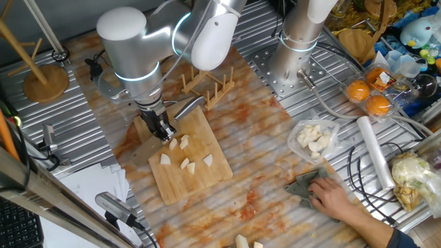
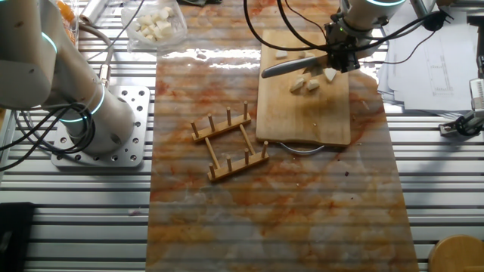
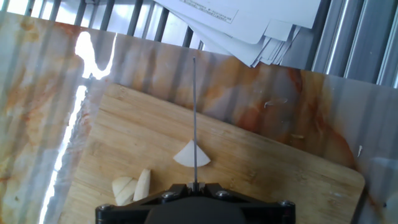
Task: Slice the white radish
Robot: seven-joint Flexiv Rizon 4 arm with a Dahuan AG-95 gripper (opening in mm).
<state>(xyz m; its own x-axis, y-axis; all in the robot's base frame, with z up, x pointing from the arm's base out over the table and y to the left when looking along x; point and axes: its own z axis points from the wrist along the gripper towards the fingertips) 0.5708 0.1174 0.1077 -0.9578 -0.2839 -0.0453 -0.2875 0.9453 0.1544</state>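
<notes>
Cream-white radish point(image 3: 191, 155) wedge, tip away from the hand point(image 3: 194, 186); grip on knife point(image 3: 194, 118).

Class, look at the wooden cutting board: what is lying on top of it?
On the cutting board lie several white radish chunks. The knife, held in the gripper, stands edge-down over one wedge. Whatever lies directly beneath the gripper is visible.
</notes>
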